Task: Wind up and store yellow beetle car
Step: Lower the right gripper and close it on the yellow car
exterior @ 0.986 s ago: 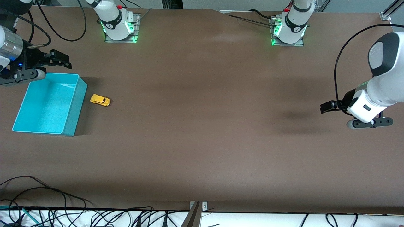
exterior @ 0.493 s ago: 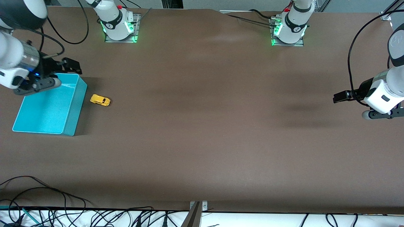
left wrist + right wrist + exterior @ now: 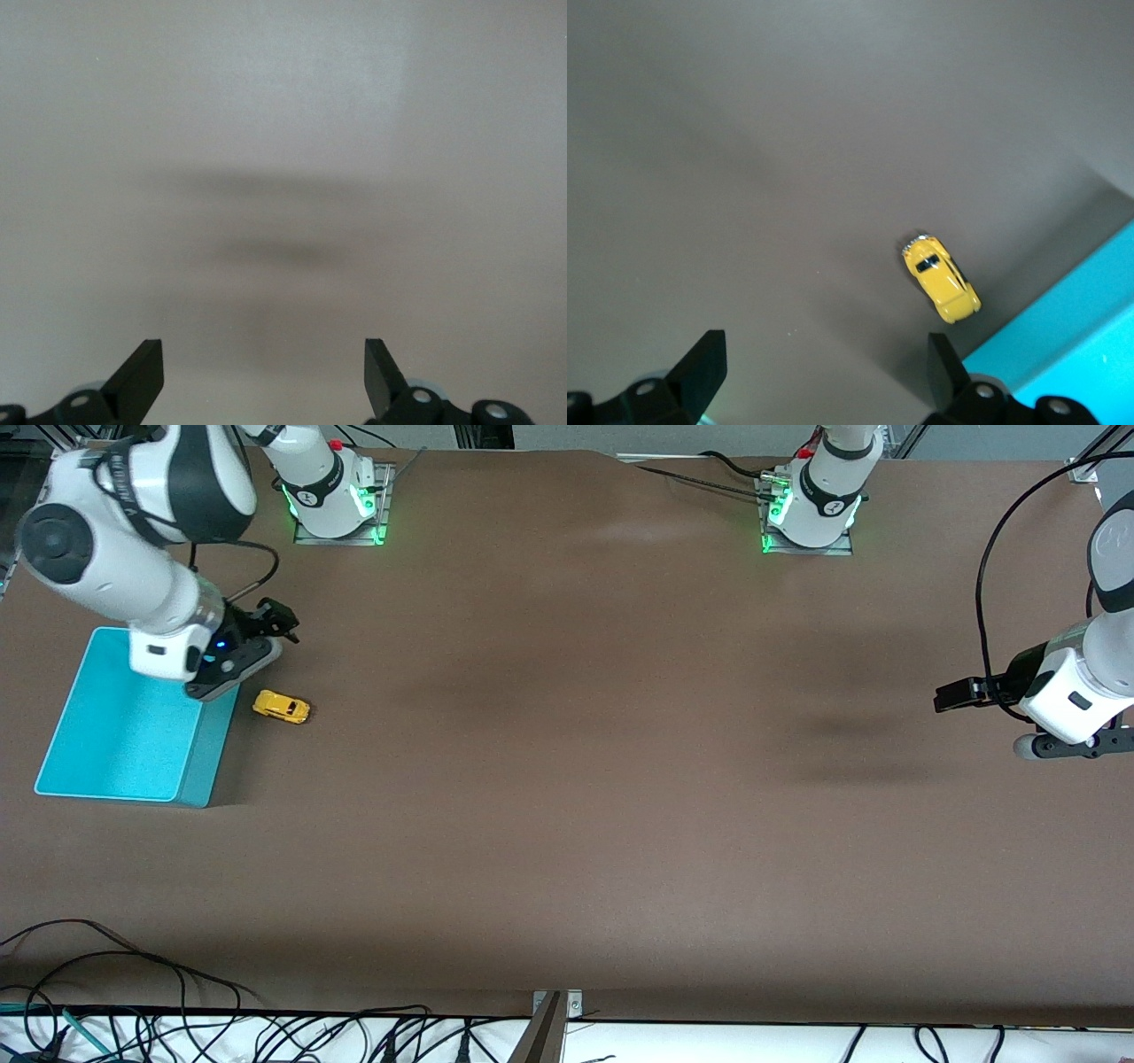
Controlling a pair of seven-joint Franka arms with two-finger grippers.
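The yellow beetle car (image 3: 281,707) stands on the brown table beside the turquoise bin (image 3: 124,731), on the side toward the left arm's end. My right gripper (image 3: 282,622) hangs open over the table by the bin's corner, close to the car and not touching it. In the right wrist view the car (image 3: 941,279) lies off to one side ahead of the open right gripper (image 3: 824,354), next to the bin's wall (image 3: 1076,341). My left gripper (image 3: 950,696) waits open over the left arm's end of the table. The left wrist view shows the left gripper (image 3: 264,359) empty above bare table.
The bin holds nothing. The two arm bases (image 3: 335,500) (image 3: 811,509) stand along the table's robot edge. Cables (image 3: 133,992) lie at the edge nearest the front camera.
The right arm has swung from over the bin's corner toward the car. The left arm drew back toward its end of the table, then stopped. The car has not moved.
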